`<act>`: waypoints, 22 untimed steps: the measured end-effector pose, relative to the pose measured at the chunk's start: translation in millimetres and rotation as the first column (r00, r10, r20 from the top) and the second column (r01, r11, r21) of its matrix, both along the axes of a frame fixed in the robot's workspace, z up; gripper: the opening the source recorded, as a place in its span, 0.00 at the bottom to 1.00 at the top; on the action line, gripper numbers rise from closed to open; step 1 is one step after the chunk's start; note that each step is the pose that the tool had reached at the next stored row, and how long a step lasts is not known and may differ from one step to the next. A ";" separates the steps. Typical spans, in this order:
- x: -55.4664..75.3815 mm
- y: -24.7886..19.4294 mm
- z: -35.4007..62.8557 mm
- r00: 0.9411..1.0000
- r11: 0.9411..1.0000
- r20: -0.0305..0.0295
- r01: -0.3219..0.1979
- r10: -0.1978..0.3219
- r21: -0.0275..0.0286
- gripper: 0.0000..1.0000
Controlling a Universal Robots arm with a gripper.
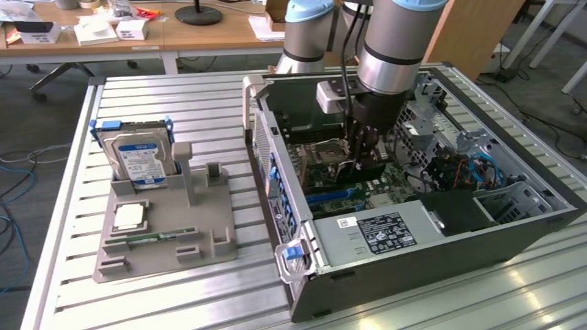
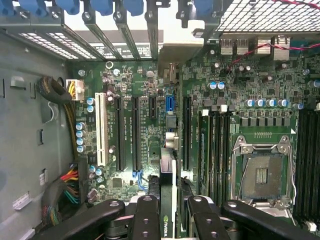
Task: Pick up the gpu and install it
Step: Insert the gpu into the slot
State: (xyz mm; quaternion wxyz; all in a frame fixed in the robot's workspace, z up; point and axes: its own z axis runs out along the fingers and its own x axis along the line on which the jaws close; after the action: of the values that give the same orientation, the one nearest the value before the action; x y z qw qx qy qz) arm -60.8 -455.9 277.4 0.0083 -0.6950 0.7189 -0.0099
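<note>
My gripper (image 1: 363, 157) reaches down into the open computer case (image 1: 413, 234), just above the motherboard (image 1: 323, 180). It is shut on the gpu (image 2: 168, 190), a thin black card that the wrist view shows edge-on between the black fingers (image 2: 146, 215), with a green logo on its edge. The card stands upright over the motherboard (image 2: 150, 85), in line with the blue expansion slot (image 2: 170, 103) and between the long black slots (image 2: 135, 132). In the exterior view the gpu (image 1: 369, 172) is a dark shape under the gripper, mostly hidden by it.
On the exterior view's left, a grey holder (image 1: 165, 227) carries a silver hard drive (image 1: 139, 159), a processor chip (image 1: 130, 216) and a green memory stick (image 1: 151, 238). Inside the case are the CPU socket (image 2: 262, 175), memory slots (image 2: 215, 150), cable bundles (image 2: 65, 195) and a drive cage (image 1: 440, 103).
</note>
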 end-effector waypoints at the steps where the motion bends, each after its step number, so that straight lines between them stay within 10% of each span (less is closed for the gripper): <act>1: 0.0 0.0 0.0 1.000 1.000 0.000 0.000 0.000 0.000 0.26; 22: -3.0 -3.6 -0.4 1.000 1.000 0.000 0.000 0.000 0.000 0.26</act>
State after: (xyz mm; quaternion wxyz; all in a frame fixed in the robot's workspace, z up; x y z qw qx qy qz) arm -63.8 -459.6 277.1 0.0083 -0.6950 0.7189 -0.0099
